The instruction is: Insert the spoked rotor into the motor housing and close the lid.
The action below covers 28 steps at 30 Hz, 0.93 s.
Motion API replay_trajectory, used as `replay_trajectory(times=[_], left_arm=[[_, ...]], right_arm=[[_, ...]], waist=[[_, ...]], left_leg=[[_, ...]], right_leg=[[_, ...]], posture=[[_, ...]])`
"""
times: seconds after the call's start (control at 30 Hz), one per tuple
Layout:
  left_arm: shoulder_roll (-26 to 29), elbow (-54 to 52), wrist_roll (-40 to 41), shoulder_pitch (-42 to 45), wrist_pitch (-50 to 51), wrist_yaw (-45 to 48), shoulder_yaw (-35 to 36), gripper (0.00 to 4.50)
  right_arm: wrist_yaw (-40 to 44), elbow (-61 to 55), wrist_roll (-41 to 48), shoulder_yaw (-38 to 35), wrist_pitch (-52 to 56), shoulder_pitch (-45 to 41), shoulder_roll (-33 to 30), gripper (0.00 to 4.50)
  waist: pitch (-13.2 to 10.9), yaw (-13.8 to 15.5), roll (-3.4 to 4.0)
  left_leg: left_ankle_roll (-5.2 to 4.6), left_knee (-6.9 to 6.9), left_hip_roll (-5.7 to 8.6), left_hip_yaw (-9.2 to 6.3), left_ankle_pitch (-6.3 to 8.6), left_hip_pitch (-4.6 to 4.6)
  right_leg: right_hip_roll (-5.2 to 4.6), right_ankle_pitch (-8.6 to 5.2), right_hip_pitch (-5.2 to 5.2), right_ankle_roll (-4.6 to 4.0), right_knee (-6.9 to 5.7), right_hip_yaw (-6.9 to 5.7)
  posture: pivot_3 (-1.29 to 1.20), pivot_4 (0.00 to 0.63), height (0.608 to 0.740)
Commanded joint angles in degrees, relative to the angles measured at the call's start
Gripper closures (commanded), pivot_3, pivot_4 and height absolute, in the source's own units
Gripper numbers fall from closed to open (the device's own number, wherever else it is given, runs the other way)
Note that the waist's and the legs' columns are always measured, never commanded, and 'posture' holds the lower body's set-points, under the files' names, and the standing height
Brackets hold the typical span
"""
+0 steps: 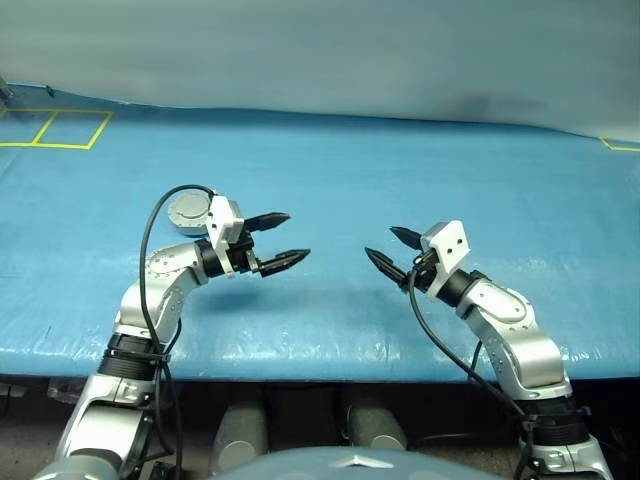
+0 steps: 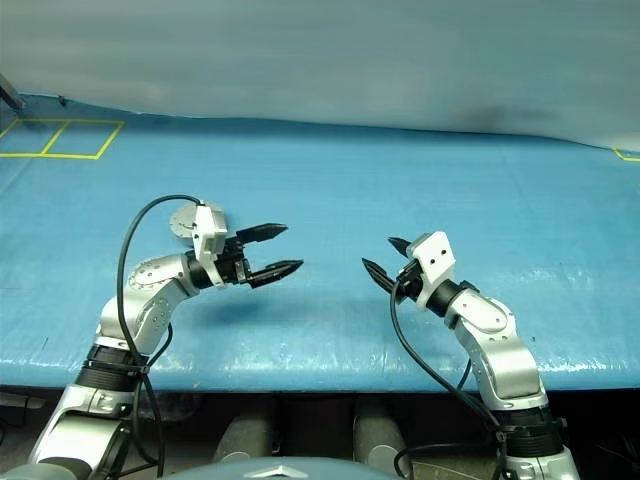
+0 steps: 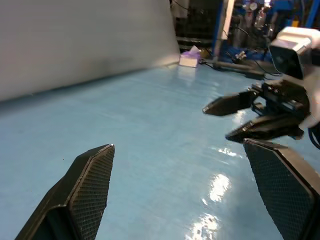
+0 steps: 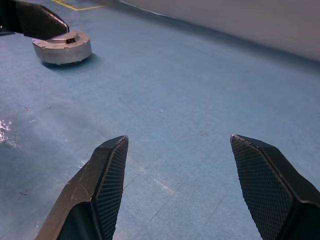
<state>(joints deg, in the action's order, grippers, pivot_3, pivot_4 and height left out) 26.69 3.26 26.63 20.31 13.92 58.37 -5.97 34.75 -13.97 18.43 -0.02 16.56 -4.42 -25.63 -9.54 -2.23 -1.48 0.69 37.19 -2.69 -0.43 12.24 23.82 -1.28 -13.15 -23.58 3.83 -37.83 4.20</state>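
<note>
The motor housing, a short silver puck, sits on the blue table at the back left. In the left eye view the motor housing is partly covered by my left wrist. The lid lies flat on top of it, with a small dark piece at its side. The spoked rotor is out of view. My left gripper hovers open and empty, pointing right, just in front of and to the right of the housing. My right gripper faces it from the right, open and empty, with a gap of bare table between the two.
Blue table sheet runs wide, with its front edge close to me. Yellow tape squares mark the far left corner and a tape piece the far right. A grey backdrop rises behind the table.
</note>
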Motion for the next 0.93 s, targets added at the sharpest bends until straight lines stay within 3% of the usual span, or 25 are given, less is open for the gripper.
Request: replay_trajectory(times=[0.03,0.1,0.4,0.93], left_arm=[[1.2,-3.1,-3.0,-1.5,-1.9,2.1,-2.1,0.0],[1.0,-3.1,-4.3,-2.7,-2.5,1.7,-2.7,0.0],[-0.2,-3.4,-6.0,-5.6,-5.0,0.6,-1.7,0.0],[-1.1,-2.4,-7.0,-4.7,-6.6,-1.2,-1.7,0.0]], right_arm=[[1.7,-2.0,1.5,-0.6,0.5,0.7,-0.6,0.46],[1.6,-1.4,0.5,0.4,0.0,1.3,0.0,0.04],[0.6,-0.5,-1.5,2.9,-1.9,1.8,3.1,0.04],[0.0,0.1,-2.9,2.8,-2.9,1.6,3.2,0.04]], waist=[[0.0,0.1,0.0],[0.0,0.2,0.0],[0.0,0.2,0.01],[0.0,0.2,0.01]], left_leg=[[0.0,0.0,0.0,0.0,0.0,0.0],[0.0,0.0,0.03,0.02,0.01,0.02],[-0.01,0.03,0.03,0.05,0.0,0.02],[-0.01,0.02,0.03,0.05,0.0,0.02]], right_leg=[[0.0,0.0,0.01,0.0,0.01,0.01],[-0.05,0.0,0.01,-0.01,0.03,0.02],[-0.07,-0.01,-0.01,0.0,0.02,0.02],[-0.07,-0.01,-0.01,0.0,0.03,0.02]], posture=[[0.0,0.15,0.74],[0.0,0.15,0.74],[0.0,0.15,0.74],[0.0,0.15,0.74]])
